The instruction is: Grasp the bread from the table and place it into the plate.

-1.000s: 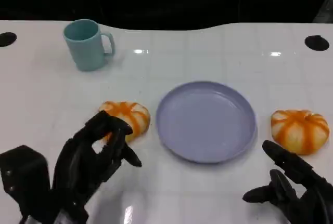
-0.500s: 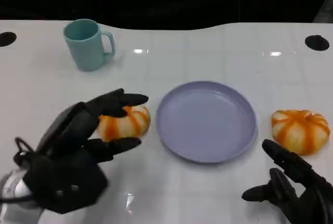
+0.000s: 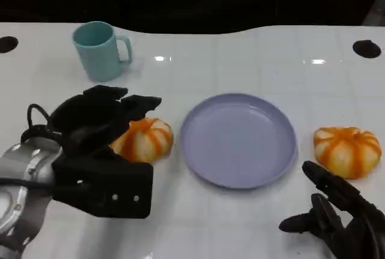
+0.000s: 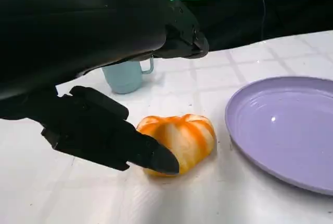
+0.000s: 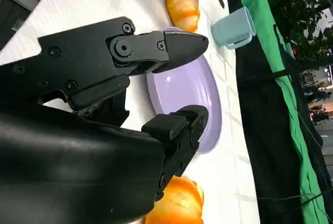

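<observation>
Since a second ago the left hand (image 3: pixel 105 121) has swung forward toward the left bread roll (image 3: pixel 144 139); where it sat near the table edge with fingers curled, it now is beside the roll, fingers spread toward it. In the left wrist view the thumb tip (image 4: pixel 156 156) is in front of the orange-striped roll (image 4: pixel 179 138) while the upper fingers hang above it, apart from its top. So the hand is spread but still short of the bread, and the roll rests on the white table (image 3: pixel 240 60) and is not lifted.

That roll lies just beside the left rim of the lavender plate (image 3: pixel 238 140), which has nothing on it. A second orange-striped roll (image 3: pixel 347 151) sits to the right of the plate, apart from its rim. A teal mug (image 3: pixel 99 50) stands at the far left of the table, well apart from the plate.

Low at the near right corner, the right hand (image 3: pixel 337 214) has its fingers spread and holds nothing; it has not moved.
</observation>
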